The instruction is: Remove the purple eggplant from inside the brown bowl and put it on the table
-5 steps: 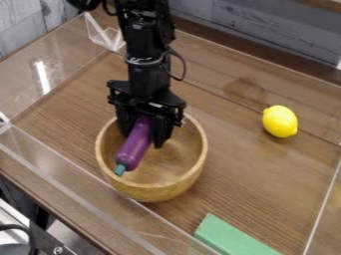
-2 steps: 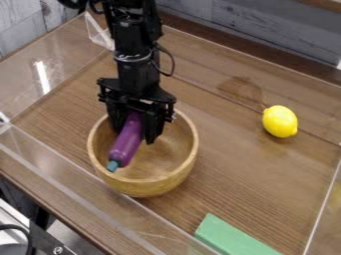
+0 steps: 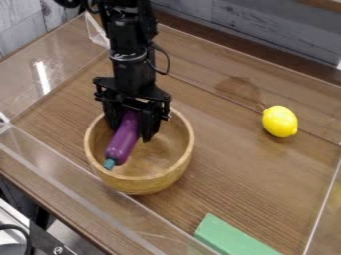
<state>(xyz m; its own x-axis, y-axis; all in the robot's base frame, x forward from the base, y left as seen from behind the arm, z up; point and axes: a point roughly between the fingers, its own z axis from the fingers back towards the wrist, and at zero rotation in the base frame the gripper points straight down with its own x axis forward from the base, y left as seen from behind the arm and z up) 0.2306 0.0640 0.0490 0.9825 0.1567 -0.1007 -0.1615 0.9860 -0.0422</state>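
One yellow lemon (image 3: 280, 122) lies well apart from the brown bowl (image 3: 140, 157).

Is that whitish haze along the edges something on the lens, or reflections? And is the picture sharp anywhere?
In the single camera view, the haze looks like room light glancing off the clear acrylic walls around the dark wood-grain table. The whole picture is soft and low in detail. The round light-brown wooden bowl, glossy purple eggplant and yellow lemon are evenly lit, with faint shadows.

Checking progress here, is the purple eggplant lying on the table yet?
No, the purple eggplant is tilted inside the brown bowl, gripped by the end effector.
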